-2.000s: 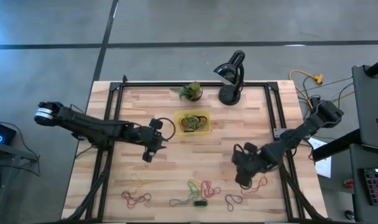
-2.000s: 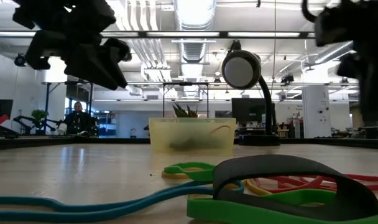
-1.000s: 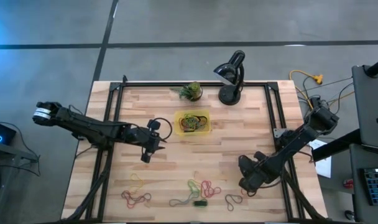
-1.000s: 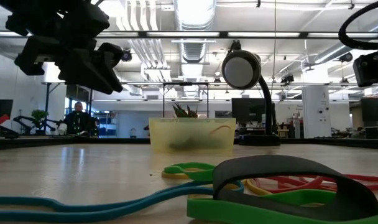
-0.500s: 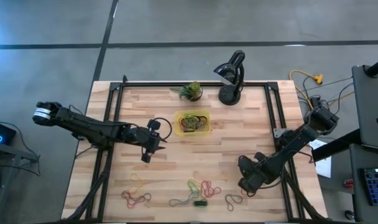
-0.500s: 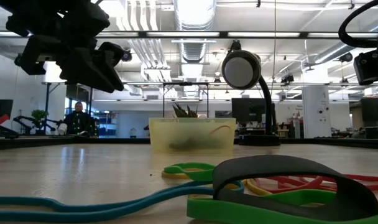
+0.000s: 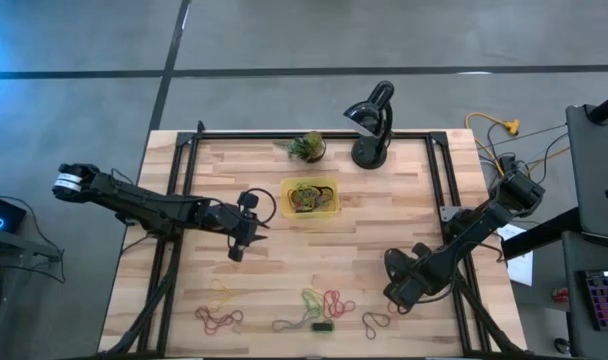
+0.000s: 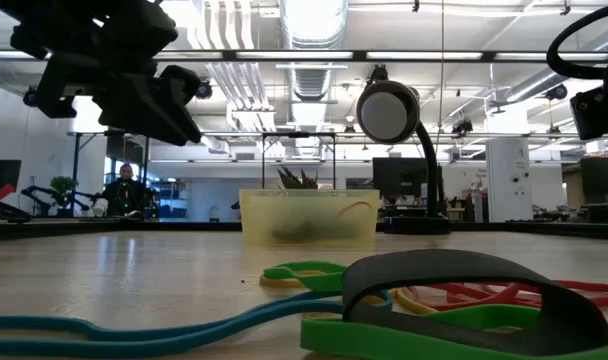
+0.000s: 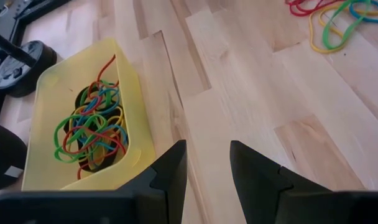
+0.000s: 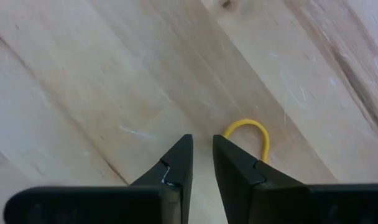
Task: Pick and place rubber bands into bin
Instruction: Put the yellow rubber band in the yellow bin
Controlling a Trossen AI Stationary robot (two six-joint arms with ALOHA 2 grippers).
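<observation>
The bin (image 7: 312, 197) is a small translucent-yellow tray standing flat on the table's far middle; it shows in the left wrist view (image 9: 83, 134) and the low view (image 8: 307, 218) too. Several coloured rubber bands (image 9: 92, 127) lie inside it. More rubber bands (image 7: 319, 303) lie loose along the near edge, among them a large dark ring (image 8: 464, 285). My left gripper (image 7: 252, 226) (image 9: 207, 155) hovers open just left of the bin, above the table. My right gripper (image 7: 396, 297) (image 10: 202, 149) is low over the near right of the table, its fingers a narrow gap apart, beside a yellow rubber band (image 10: 248, 127). My right gripper points down at the table. The yellow rubber band's loop (image 10: 239, 122) lies on the wood right at the tip of one finger (image 10: 229, 158). I cannot tell whether that finger touches it; nothing shows in the gap.
A black desk lamp (image 7: 372, 125) and a small potted plant (image 7: 307, 147) stand at the far edge behind the bin. Black frame rails (image 7: 176, 200) run along the table's left and right sides. Bare wood lies between the bin and the near bands.
Two seconds ago my right gripper was higher and farther from the near edge; it then came down and toward the near edge, over a band there. For the last second both arms have kept still.
</observation>
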